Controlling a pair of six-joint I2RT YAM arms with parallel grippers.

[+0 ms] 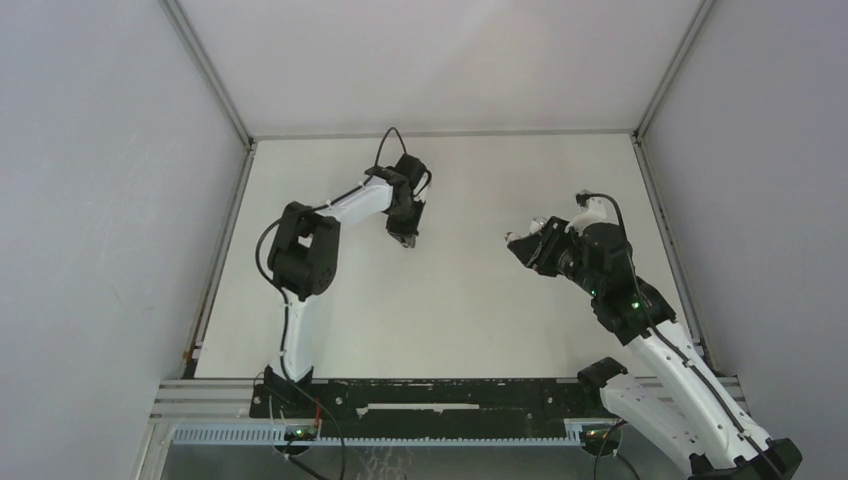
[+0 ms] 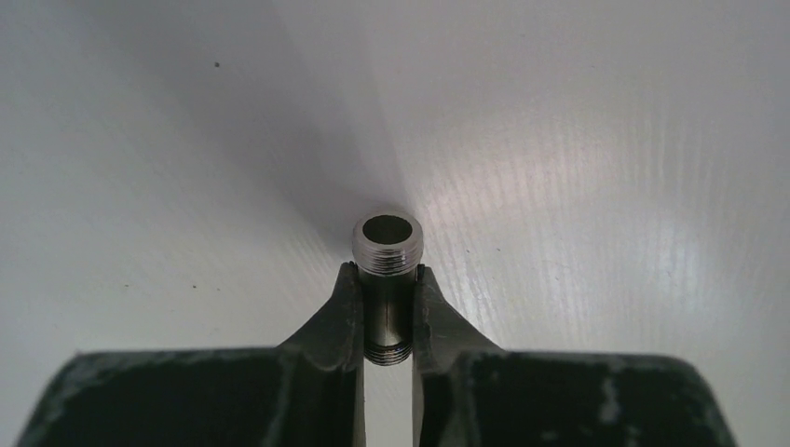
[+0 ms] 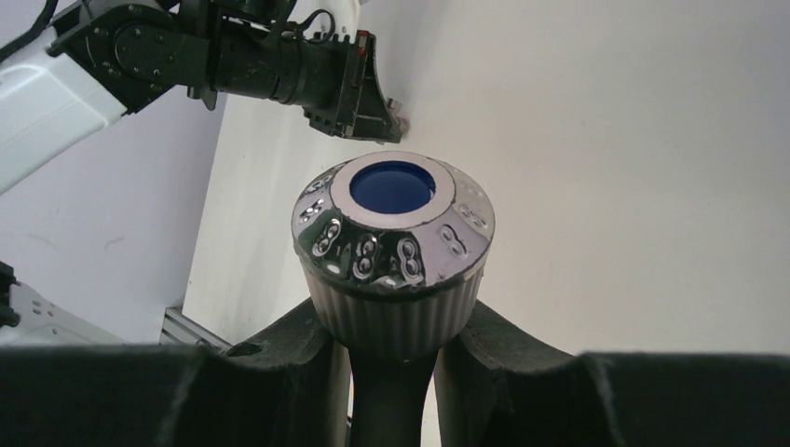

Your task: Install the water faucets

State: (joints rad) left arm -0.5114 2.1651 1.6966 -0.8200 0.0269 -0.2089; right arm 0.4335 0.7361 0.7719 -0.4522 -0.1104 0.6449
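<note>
Gripping the grey metal fitting in the left pincer, closed hard on the smooth middle band. One threaded end out beyond the fingertips, the other back between the jaws. Down at or just above the surface; impossible to say which. Gripping the white tap piece in the right pincer, closed around the ribbed skirt, with the chromed cap and blue disc out past the tips. Raised off the surface, well apart from the left pincer, not yet joined to anything.

Most likely to slip: the fitting. Pinched on round polished metal by two narrow fingers, so prone to rolling or pivoting between the jaws under any sideways push on the projecting thread. Once loose, apt to drop below the pincer and roll away across the surface.

Next, cross-threading. Calls for lining up both axes before any turning. Starting the screw at a slant would probably jam the threads, or lever the fitting out from between the fingers.

Also worth watching: the wide cap ahead of the right fingertips, blocking any sight of the tap piece's lower end from the wrist. No way, then, of checking the mating end from that side. Squeezing too lightly on the ribs risks spinning inside the grip during tightening; squeezing too hard risks marking the plastic.
</note>
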